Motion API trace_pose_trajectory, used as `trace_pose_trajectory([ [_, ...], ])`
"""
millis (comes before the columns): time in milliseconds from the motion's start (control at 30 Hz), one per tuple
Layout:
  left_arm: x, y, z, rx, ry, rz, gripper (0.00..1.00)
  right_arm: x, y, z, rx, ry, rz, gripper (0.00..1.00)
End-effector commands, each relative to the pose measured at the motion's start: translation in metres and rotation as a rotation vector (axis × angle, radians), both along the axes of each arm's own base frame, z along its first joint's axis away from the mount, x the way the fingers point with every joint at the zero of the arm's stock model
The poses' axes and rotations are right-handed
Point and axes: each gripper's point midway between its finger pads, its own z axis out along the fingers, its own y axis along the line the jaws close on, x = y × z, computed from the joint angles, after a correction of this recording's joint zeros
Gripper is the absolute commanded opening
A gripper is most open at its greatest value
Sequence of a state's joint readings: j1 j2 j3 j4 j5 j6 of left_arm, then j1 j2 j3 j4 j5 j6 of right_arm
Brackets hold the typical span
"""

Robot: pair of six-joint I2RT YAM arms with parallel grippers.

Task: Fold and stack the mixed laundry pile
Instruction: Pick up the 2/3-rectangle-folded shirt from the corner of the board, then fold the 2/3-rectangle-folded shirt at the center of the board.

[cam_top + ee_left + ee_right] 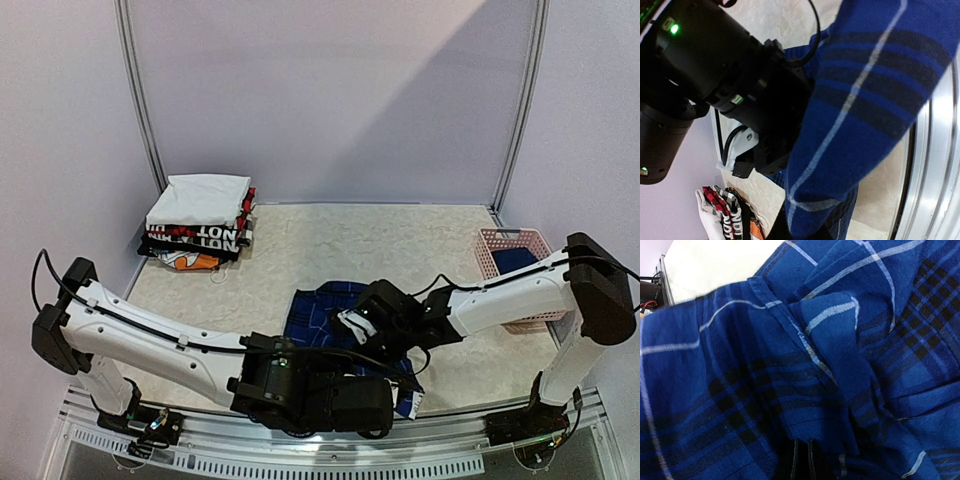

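Left gripper (372,402) and right gripper (802,462) both clamp the shirt (322,300), rumpled and unfolded, left of the basket (510,233). Inside the basket waits a navy garment (515,260); folding looks well along, with several garments already stacked.

**Blue Plaid Amid Pink, White and Beige**

The plaid shirt (740,390) is showing royal blue crossed by black bands and thin white lines; the lattice basket (484,256) is showing pink; the folded stack (200,200) is layering white over black with red-and-white lettering; the table (350,245) is looking mottled beige.
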State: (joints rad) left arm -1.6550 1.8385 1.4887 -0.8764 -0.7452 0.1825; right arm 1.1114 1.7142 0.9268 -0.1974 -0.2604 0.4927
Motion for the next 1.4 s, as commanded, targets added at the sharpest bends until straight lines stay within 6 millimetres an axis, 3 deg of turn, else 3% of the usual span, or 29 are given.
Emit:
trace_pose_trajectory([
  [0,0.023,0.000,0.035,-0.063,-0.037,0.030,0.00,-0.006,-0.005,-0.001,-0.010,0.017,-0.018,0.09],
  [100,0.026,0.001,0.037,-0.066,-0.034,0.027,0.00,0.005,-0.009,0.003,-0.049,-0.031,-0.057,0.13],
  [233,0.028,0.002,0.035,-0.057,-0.024,0.024,0.00,0.031,-0.015,0.022,-0.084,-0.108,-0.108,0.24],
  [400,0.029,0.003,0.038,-0.060,-0.013,0.021,0.00,0.062,-0.037,0.040,-0.067,-0.133,-0.180,0.26],
  [700,0.057,0.006,0.042,-0.078,0.026,0.068,0.00,0.063,-0.073,0.036,-0.051,-0.133,-0.265,0.24],
  [900,0.080,0.006,0.040,-0.082,0.067,0.091,0.00,0.081,-0.112,0.036,-0.060,-0.143,-0.429,0.21],
  [1000,0.091,0.006,0.042,-0.090,0.086,0.097,0.00,0.078,-0.106,0.040,0.021,-0.119,-0.400,0.21],
  [1167,0.090,0.003,0.044,-0.094,0.108,0.077,0.00,0.079,-0.087,0.034,0.046,-0.088,-0.329,0.19],
  [1367,0.081,0.009,0.042,-0.092,0.135,0.086,0.00,0.082,-0.059,0.059,0.135,-0.075,-0.233,0.14],
])
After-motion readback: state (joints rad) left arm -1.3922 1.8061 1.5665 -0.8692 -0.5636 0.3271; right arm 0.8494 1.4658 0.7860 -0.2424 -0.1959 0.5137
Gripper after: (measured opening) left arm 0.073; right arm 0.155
